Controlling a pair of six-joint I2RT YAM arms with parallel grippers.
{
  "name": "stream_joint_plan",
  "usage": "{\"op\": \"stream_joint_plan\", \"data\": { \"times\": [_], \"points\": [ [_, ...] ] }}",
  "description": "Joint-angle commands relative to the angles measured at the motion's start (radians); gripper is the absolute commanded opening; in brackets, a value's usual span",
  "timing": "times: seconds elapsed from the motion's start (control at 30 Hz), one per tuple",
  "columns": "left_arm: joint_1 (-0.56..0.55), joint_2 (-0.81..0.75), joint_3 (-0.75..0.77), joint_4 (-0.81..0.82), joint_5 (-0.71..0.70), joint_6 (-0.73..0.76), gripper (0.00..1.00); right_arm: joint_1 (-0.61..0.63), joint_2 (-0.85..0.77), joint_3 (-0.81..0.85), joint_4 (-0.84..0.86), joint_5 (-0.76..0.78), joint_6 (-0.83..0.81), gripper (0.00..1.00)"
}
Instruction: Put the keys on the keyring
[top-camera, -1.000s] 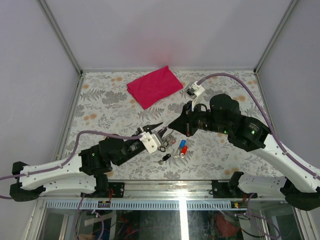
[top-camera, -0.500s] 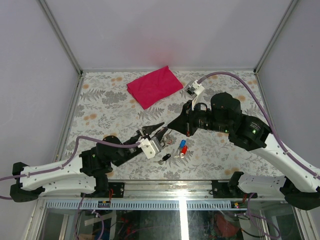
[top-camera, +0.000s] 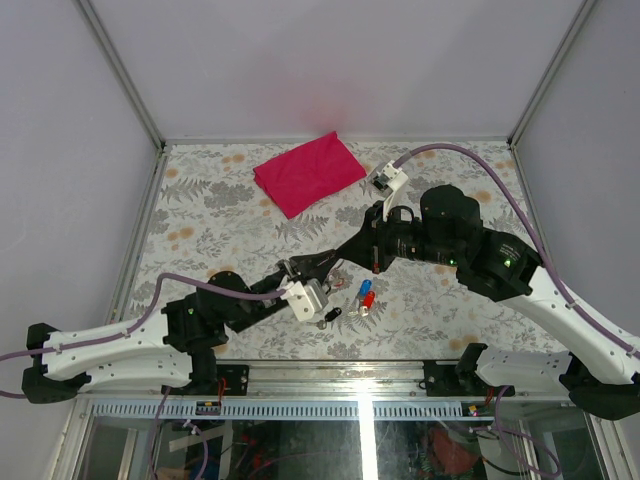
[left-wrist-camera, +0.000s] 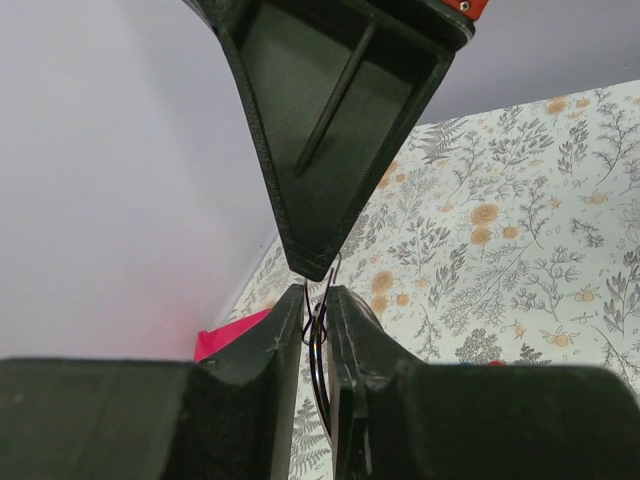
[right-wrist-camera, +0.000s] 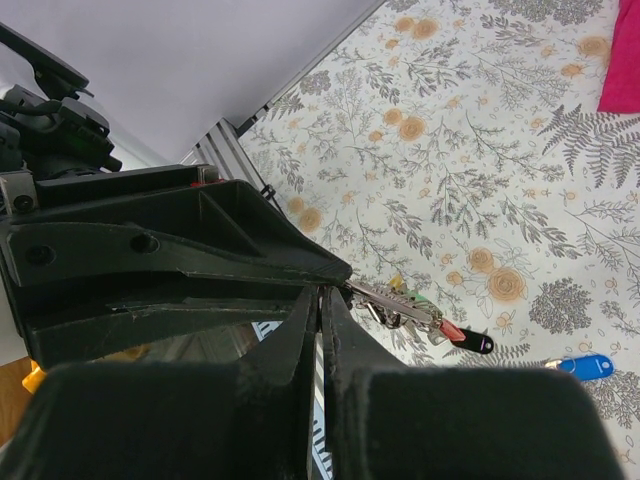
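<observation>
The keyring (top-camera: 337, 269) is a thin silver wire ring held up between both grippers at the table's middle. My left gripper (top-camera: 322, 262) is closing on the ring wire (left-wrist-camera: 318, 330), which runs between its fingers (left-wrist-camera: 275, 340). My right gripper (top-camera: 343, 255) meets it tip to tip and is shut on the same ring. In the right wrist view the ring's bunch of small keys (right-wrist-camera: 405, 300) trails from my right gripper (right-wrist-camera: 320, 292), ending in a reddish tip (right-wrist-camera: 470, 342). The blue key (top-camera: 364, 287) and the red key (top-camera: 369, 298) lie loose on the table just right of the grippers.
A magenta folded cloth (top-camera: 307, 172) lies at the back centre. A black-headed key (top-camera: 328, 316) lies near the front, below the grippers. The floral table (top-camera: 200, 220) is fenced by a metal frame, with grey walls on three sides.
My left gripper has almost closed its fingers by the right gripper's tip at the ring. The right arm and the loose keys have hardly moved.
</observation>
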Motion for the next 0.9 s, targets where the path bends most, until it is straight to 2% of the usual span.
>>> {"op": "stream_joint_plan", "data": {
  "times": [0.0,0.53,0.67,0.87],
  "points": [
    [0.004,0.002,0.031,0.047,0.009,0.005,0.13,0.006,0.0,0.053,0.045,-0.031,0.01,0.0],
    [0.005,-0.001,0.034,-0.024,-0.025,0.018,0.09,0.005,-0.004,0.074,0.033,-0.016,0.002,0.0],
    [0.005,0.008,0.053,-0.061,-0.04,0.009,0.0,0.006,-0.004,0.078,0.032,-0.016,0.002,0.0],
    [0.004,0.027,0.087,-0.11,-0.079,-0.016,0.0,0.006,-0.003,0.078,0.034,-0.021,0.006,0.0]
  ]
}}
